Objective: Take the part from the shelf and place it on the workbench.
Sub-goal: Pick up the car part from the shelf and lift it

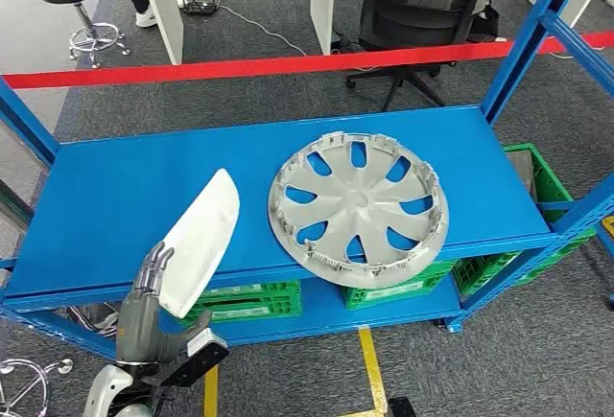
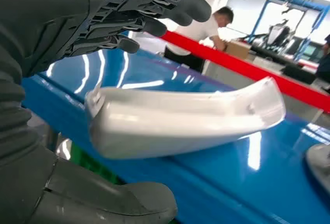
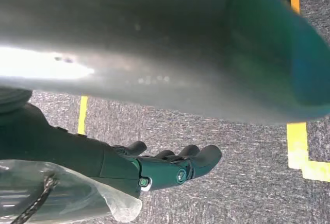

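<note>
A white curved part (image 1: 199, 244) lies on the blue shelf (image 1: 108, 187), its near end sticking out over the front edge. My left hand (image 1: 149, 288) is at that near end, with the fingers (image 2: 148, 7) spread over the white part (image 2: 183, 121) and the thumb (image 2: 116, 203) under it, not closed on it. A silver hubcap (image 1: 358, 206) lies flat to the right, also over the front edge. My right hand (image 3: 171, 167) hangs above the carpet, fingers loosely extended and holding nothing.
Blue shelf uprights (image 1: 529, 34) stand at the right, with another at the left. Green crates (image 1: 253, 297) sit on the lower level. Behind the shelf run a red barrier strip (image 1: 290, 64), a black office chair (image 1: 420, 5) and a stool (image 1: 86, 14). A person (image 2: 202, 33) sits beyond.
</note>
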You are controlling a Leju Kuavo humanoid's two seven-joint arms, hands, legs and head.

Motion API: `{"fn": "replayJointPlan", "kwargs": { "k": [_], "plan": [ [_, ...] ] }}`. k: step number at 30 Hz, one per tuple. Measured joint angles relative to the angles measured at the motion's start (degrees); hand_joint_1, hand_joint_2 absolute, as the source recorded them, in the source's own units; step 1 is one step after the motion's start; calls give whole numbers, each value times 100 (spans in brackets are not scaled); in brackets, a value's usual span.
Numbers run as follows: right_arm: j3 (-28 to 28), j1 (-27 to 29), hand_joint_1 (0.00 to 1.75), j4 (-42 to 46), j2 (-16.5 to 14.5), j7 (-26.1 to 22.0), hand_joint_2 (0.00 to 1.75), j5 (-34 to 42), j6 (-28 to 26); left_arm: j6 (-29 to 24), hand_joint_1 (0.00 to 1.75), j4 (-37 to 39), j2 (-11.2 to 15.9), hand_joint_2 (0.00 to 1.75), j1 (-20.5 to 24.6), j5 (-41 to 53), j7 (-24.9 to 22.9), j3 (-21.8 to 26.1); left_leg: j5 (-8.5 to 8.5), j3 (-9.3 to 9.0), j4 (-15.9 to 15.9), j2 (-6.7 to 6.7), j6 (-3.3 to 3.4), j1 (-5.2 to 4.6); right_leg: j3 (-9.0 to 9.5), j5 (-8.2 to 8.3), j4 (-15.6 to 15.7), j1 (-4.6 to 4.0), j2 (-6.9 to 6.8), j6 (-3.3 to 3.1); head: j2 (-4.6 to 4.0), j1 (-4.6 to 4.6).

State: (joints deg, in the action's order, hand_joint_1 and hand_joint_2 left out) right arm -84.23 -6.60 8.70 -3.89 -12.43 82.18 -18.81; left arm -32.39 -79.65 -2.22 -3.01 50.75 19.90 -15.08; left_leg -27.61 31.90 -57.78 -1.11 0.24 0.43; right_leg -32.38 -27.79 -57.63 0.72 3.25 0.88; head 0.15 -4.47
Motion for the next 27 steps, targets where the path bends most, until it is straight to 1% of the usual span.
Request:
{"fn": "replayJointPlan", "kwargs": {
  "k": [12,14,15,18,19,21,27],
  "plan": [
    [-56,-11,0,0,0,8,0,-26,10,-2,0,560,-16,175,145,-2,-43,77,0,0,0,0,0,0,0,0,0,0,0,0,0,0],
    [-69,-12,0,0,0,7,0,-28,12,-3,10,619,-16,175,165,3,-45,79,0,0,0,0,0,0,0,0,0,0,0,0,0,0],
    [-77,-13,0,0,0,6,0,-30,20,-4,29,654,-15,175,183,13,-50,83,0,0,0,0,0,0,0,0,0,0,0,0,0,0],
    [-92,-16,0,0,0,-3,0,-38,65,-26,144,770,-10,175,268,87,-87,125,0,0,0,0,0,0,0,0,0,0,0,0,0,0],
    [-94,-17,0,0,0,-5,0,-39,78,-42,168,805,-8,175,300,121,-100,149,0,0,0,0,0,0,1,0,0,0,0,0,0,0],
    [-98,-19,0,0,0,-8,0,-39,91,-88,175,869,1,175,360,204,-124,201,0,0,0,0,0,0,1,0,0,0,0,0,0,1],
    [-113,-27,0,0,0,-8,0,-31,103,-224,175,936,55,175,513,480,-146,323,0,0,0,0,0,0,1,0,-1,0,0,0,0,0]
  ]
}}
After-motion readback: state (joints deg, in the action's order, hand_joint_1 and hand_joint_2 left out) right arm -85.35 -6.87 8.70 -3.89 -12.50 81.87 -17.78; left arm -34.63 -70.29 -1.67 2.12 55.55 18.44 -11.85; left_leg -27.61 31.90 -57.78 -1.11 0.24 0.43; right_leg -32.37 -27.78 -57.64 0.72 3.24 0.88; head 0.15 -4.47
